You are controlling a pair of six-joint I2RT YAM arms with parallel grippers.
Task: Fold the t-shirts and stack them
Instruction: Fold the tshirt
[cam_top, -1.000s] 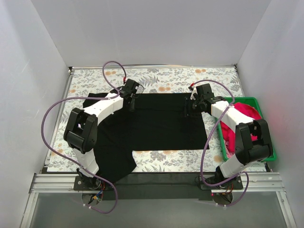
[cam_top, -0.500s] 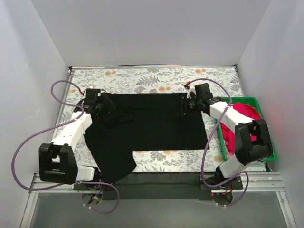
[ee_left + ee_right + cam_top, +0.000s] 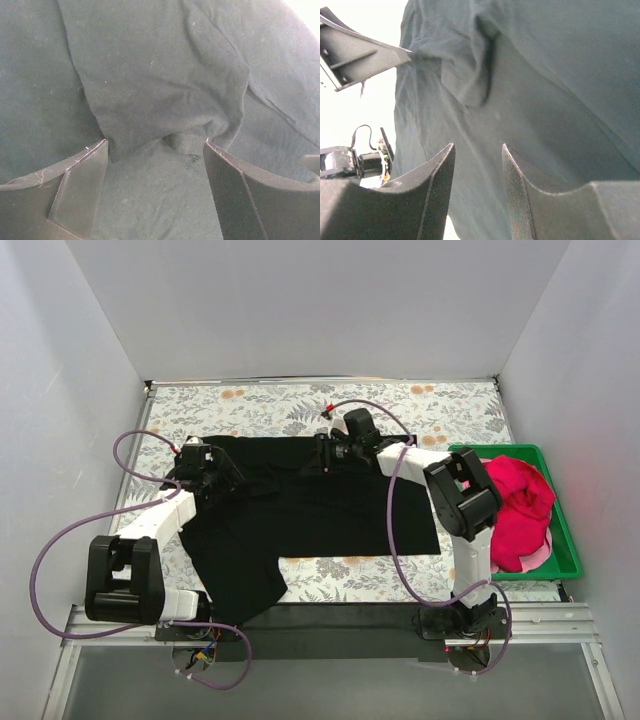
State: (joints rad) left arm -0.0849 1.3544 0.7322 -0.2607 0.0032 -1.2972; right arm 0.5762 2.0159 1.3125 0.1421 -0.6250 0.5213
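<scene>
Left gripper [image 3: 155, 143]: my fingers stand spread wide, released, nothing pinched. A bunched fold of the plain black cloth t-shirt [image 3: 320, 515] lies at the tips, between them, with a stitched edge showing.

Right gripper [image 3: 477, 146]: fingers a narrow gap apart, not clenched. I see no cloth in the gap, only the shirt's surface below. A raised crease lies ahead in that wrist view.

Location: the black shirt is spread across the middle of the floral-patterned table [image 3: 400, 405]. My left gripper is over its left end, my right over its far edge near the middle. The bright pinkish-red cloth t-shirt [image 3: 515, 505] sits heaped in the green plastic crate [image 3: 566, 562] at the right, not yet folded.

Step in hand (judgement): taking hold of the left-side bunch to begin a fold. To do it well:
- Press the tips down around the whole bunch so every layer is caught.
- Close fully before lifting.
- Lift low and carry inward flat, so no new crease forms.
- The right side should pin or move with it, or the cloth drags.

Edges and room: the shirt's near-left flap runs over the table's near edge and may pull or snag. The left wall is near my left arm. Bare floral surface lies beyond the shirt's far edge and along the near right.
</scene>
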